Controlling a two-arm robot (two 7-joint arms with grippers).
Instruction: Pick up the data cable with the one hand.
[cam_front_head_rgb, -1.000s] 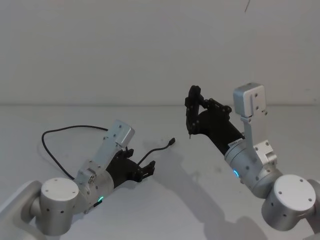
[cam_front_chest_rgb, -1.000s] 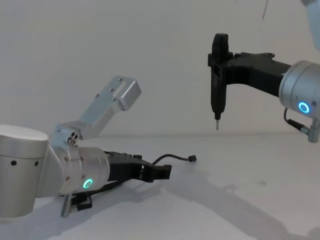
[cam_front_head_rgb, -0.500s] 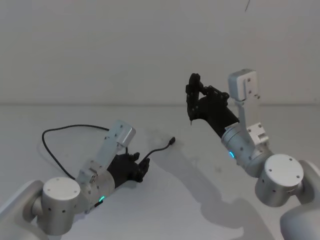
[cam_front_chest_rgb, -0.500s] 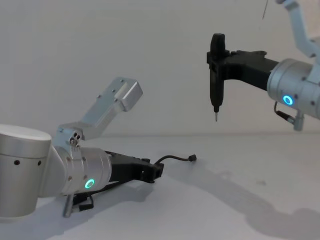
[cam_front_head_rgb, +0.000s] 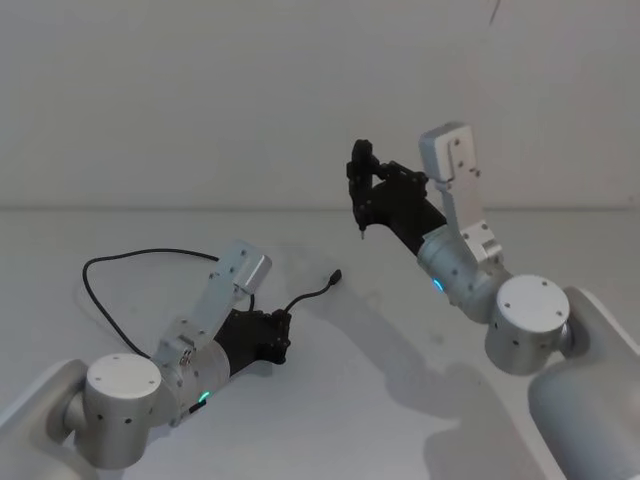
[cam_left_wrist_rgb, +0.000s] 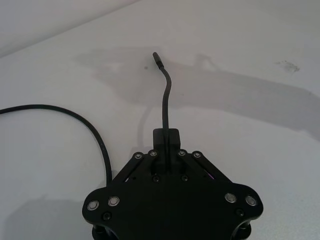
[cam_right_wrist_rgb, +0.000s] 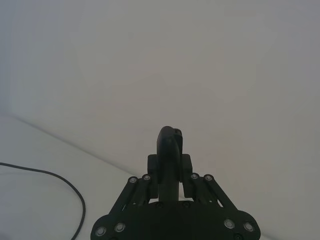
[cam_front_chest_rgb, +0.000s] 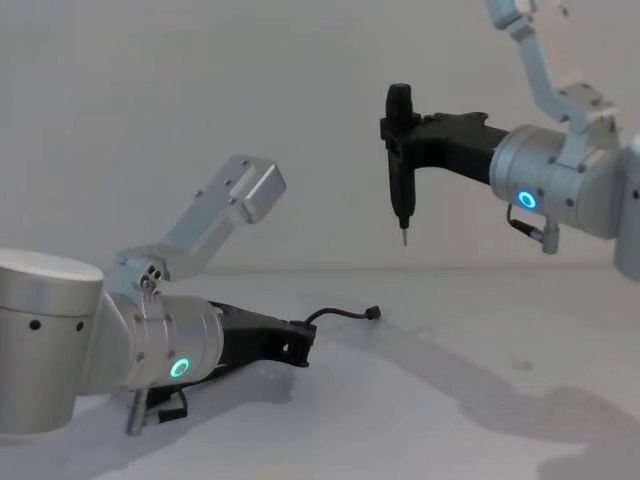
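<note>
Your left gripper (cam_left_wrist_rgb: 166, 136) is closed tight on the cable (cam_left_wrist_rgb: 164, 92) near its plug. It's light, floppy and thin, so lift gently; right gripper (cam_front_chest_rgb: 400, 125) high and still moving.

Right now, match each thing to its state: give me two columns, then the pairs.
Things:
1. left hand
2. right hand
3. data cable

States:
A. raised in the air, shut on a pointed black tool
B. thin and black, curving over the white table
C. low at the table, shut on the cable

Pairs: 1-C, 2-A, 3-B.
</note>
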